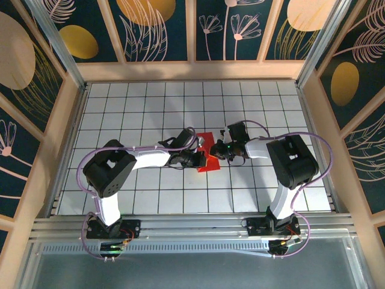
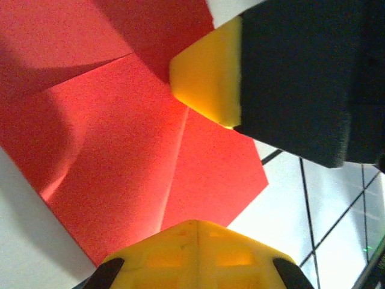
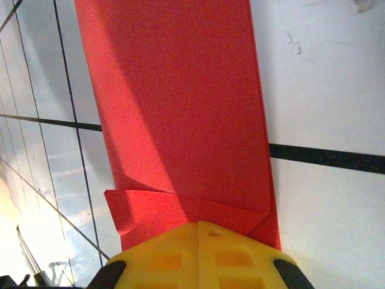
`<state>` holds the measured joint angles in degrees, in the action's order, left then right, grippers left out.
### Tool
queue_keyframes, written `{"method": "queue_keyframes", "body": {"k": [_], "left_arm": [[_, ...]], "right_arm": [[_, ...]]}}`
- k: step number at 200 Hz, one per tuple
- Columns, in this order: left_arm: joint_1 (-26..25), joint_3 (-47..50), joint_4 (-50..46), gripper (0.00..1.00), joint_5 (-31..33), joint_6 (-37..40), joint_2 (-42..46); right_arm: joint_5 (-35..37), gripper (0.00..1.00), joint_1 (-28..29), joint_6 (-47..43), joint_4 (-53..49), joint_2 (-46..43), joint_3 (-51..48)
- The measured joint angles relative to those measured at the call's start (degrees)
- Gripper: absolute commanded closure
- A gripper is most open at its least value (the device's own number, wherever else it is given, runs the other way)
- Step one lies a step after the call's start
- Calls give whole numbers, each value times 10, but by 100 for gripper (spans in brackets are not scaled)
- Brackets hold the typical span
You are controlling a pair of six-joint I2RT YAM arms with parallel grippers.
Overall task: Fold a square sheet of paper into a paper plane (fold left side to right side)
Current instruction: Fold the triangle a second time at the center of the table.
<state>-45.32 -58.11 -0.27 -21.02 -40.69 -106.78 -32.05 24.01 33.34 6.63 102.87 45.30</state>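
So, the thin bright red sheet of paper (image 1: 210,166) lay flat around the middle of the white grid-tiled bench (image 1: 150,102), and it looked partly folded. The left wrist camera showed several creases running across it and an angled corner poking out over the tiles. The 2 arms reached in from either side, the left one from the left and the right one from the right, and met right over the paper. The yellow left fingers (image 2: 195,253) were closed all the way and sat low at the paper's near edge. The yellow right fingers (image 3: 198,256) were closed too, down on the end of a long red strip, with a small folded flap just ahead of them. In the left wrist view, the right fingers' yellow tip touched the paper right by where 2 creases met. Honestly couldn't tell whether either pair actually pinched the paper or just pressed on it.
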Motion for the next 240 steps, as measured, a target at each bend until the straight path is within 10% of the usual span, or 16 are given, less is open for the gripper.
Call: {"method": "queue_keyframes", "body": {"k": [240], "left_arm": [[0, 24, 16, 100, 25, 0, -10]], "right_arm": [[16, 100, 55, 42, -19, -53, -20]]}}
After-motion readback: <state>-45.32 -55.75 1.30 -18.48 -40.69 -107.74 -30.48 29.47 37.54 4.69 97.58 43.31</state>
